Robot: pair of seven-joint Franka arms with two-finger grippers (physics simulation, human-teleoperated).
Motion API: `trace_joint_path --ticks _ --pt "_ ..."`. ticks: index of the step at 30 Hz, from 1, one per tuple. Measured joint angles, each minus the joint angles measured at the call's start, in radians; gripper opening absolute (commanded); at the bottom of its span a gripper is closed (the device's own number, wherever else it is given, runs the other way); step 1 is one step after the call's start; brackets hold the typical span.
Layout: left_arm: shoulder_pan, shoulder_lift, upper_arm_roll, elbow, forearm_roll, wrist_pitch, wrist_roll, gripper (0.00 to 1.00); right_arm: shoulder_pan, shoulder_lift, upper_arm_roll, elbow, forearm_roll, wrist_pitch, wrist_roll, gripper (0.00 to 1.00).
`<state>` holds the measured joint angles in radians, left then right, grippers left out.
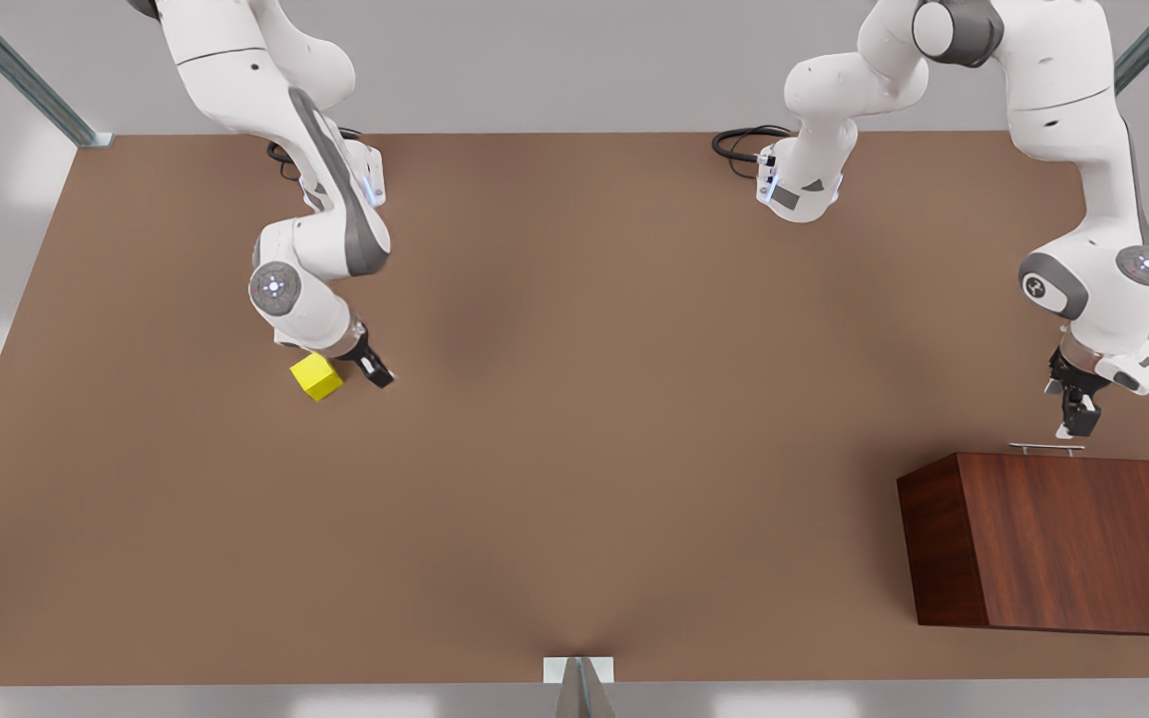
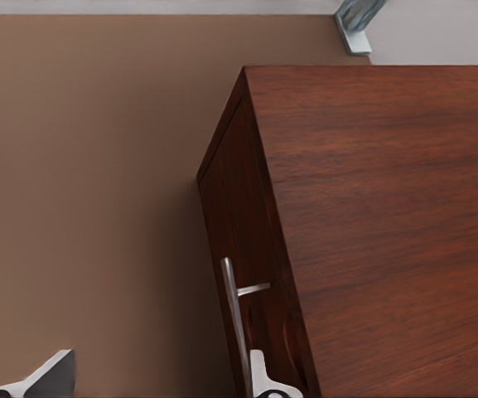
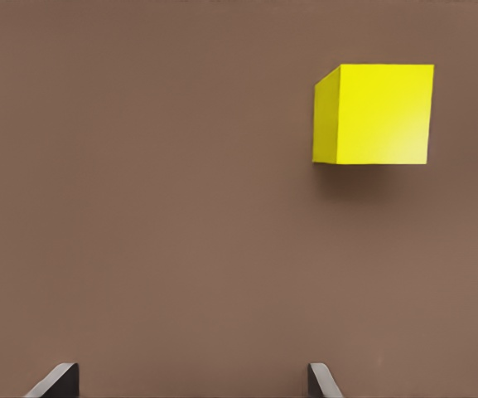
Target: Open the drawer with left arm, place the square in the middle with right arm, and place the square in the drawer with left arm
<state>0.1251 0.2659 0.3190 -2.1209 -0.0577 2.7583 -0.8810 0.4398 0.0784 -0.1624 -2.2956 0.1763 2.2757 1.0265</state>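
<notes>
Square: the small yellow cube sat on the bare brown tabletop toward the front view's left, well apart from the box.
Square handling: I judged it light, rigid and flat-faced, so nothing to crush; smooth faces might slip, so I meant to pinch two opposite sides squarely, fingers low on the faces.
Right gripper: mine hung low just beside the cube in the front view, on the side toward the table's middle, not touching it.
Right gripper state: my fingers stood wide apart with nothing between them; in the right wrist view the cube lay ahead and off to one side of their gap, so I had to shift across before closing.
Drawer: the reddish-brown box stood near the front view's right edge, its drawer front flush with the body, so I judged it not yet pulled out.
Drawer handling: stiff wood on a slide, much larger than the cube; the slim silver bar handle was the only place to take hold.
Left gripper: mine hovered just above the handle near one end.
Left gripper state: fingers spread, one close beside the bar, gripping nothing.
</notes>
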Motion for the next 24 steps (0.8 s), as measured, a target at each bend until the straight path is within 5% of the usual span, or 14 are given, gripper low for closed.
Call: trace_joint_path --ticks 9,24 --pt "0.007 0.049 -0.001 0.016 -0.006 0.041 0.0 1.0 -0.325 0.075 0.0 -0.107 0.002 0.135 -0.406 1.0" --pt "0.007 0.084 -0.009 0.039 -0.005 0.064 0.0 1.0 -0.248 0.187 0.007 -0.126 0.066 0.226 -0.401 1.0"
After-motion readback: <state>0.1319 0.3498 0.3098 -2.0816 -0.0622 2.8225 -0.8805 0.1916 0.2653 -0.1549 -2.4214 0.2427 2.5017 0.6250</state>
